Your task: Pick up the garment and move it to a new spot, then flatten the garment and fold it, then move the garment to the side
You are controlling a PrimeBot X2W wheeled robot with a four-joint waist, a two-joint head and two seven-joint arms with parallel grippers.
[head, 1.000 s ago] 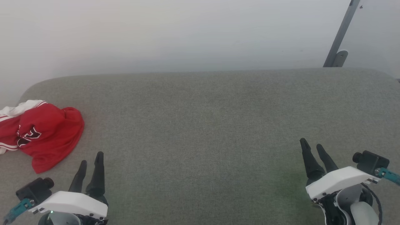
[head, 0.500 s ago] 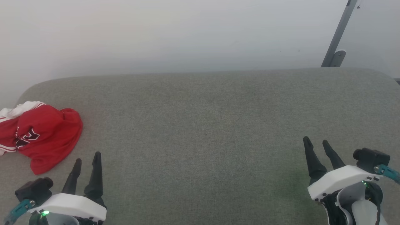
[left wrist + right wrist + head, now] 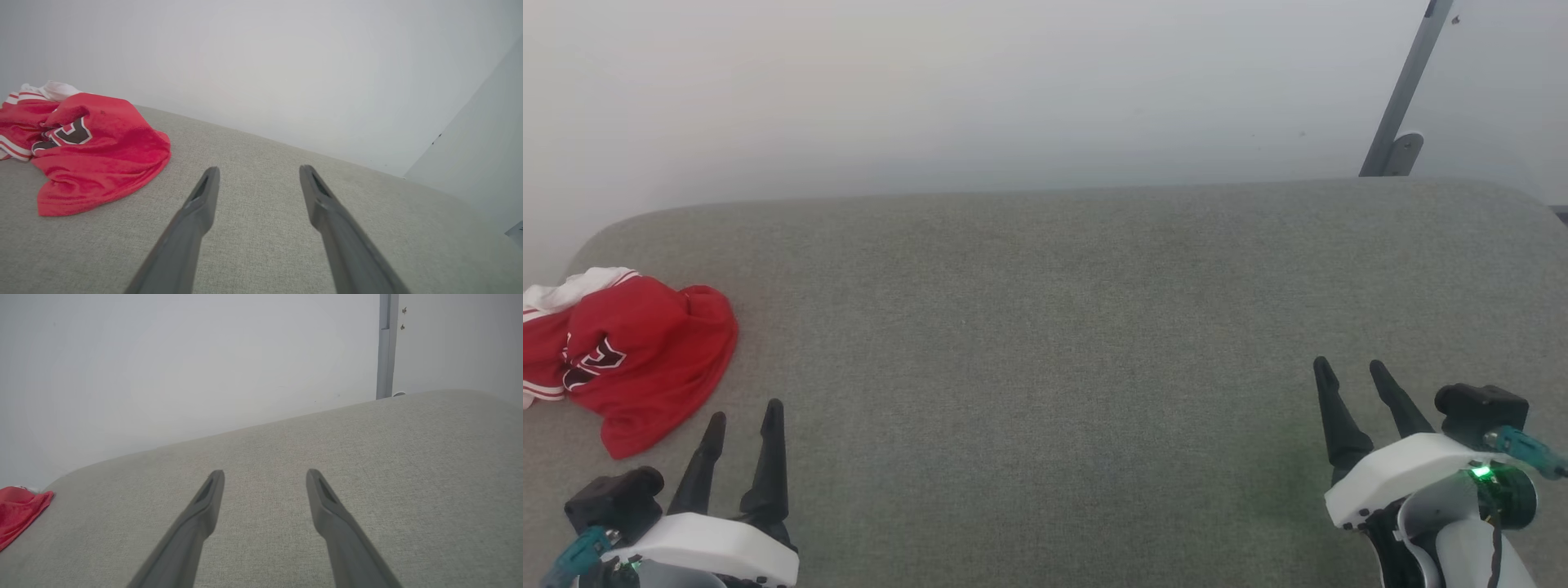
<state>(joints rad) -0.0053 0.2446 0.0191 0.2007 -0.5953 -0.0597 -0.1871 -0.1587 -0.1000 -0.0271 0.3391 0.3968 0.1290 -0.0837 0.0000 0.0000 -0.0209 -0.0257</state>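
Big flat surface covered in grey woven fabric with rounded far corners, a plain white wall behind it and a slanted grey metal post off at the far right. The large red jersey-style garment with white sleeves is bunched in a heap at the far left edge of the surface, partly cut off by the head view's border, so the pick-up hasn't happened yet imo. The dark two-fingered left gripper sits near the heap's lower red flap, not touching it, jaws spread with nothing between them. The matching right gripper is way over on the other side, well apart from the shirt, also spread wide and empty. In the left wrist view you can see a dark white-outlined numeral folded into the crumple, white-and-red striped trim at the left and a white sleeve poking out the back. Handling-wise it looks like soft, light knit. It'll drape and sag, won't hold any shape, and a pinch could easily catch one layer or several at once. My guess for the best hold is the loose red hem flap lying nearest the left gripper, or the raised fold on top of the heap, pinched deep so it doesn't slide out on the lift. Left arm looks like the obvious one for the first grab.
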